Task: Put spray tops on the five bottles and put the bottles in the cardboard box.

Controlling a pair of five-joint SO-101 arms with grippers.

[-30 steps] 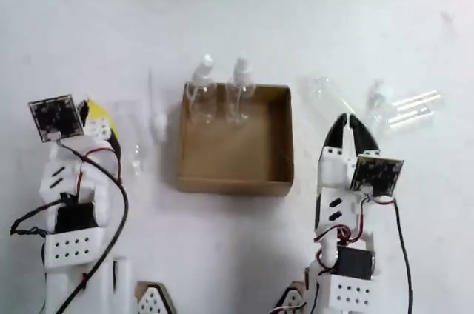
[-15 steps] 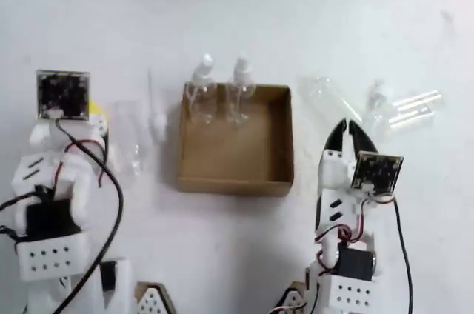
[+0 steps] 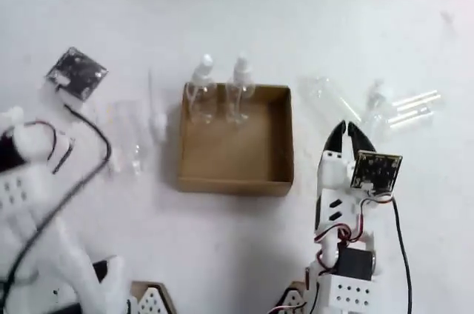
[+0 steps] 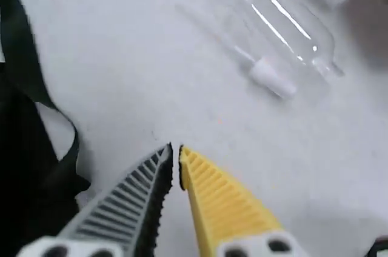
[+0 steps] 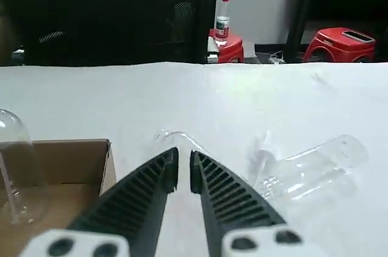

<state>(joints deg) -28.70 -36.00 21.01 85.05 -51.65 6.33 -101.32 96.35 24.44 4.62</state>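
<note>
- High view: two capped bottles point(image 3: 201, 99) stood inside the cardboard box point(image 3: 282, 144) against its far wall, with bare floor across its near half.
- One lying bottle point(image 3: 127, 136) and two loose spray tops point(image 3: 157, 120) lay left of the box; two more bottles point(image 3: 329, 95) lay to its right.
- The left gripper point(image 4: 176, 151), pressed together and empty, hung near the spray tops.
- The right gripper point(image 3: 346, 129), almost pressed together and empty, sat near the right pair.

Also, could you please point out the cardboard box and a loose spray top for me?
cardboard box point(image 3: 234, 183), high view, on its near wall.
loose spray top point(image 4: 271, 79), left wrist view, on its white head.
</note>
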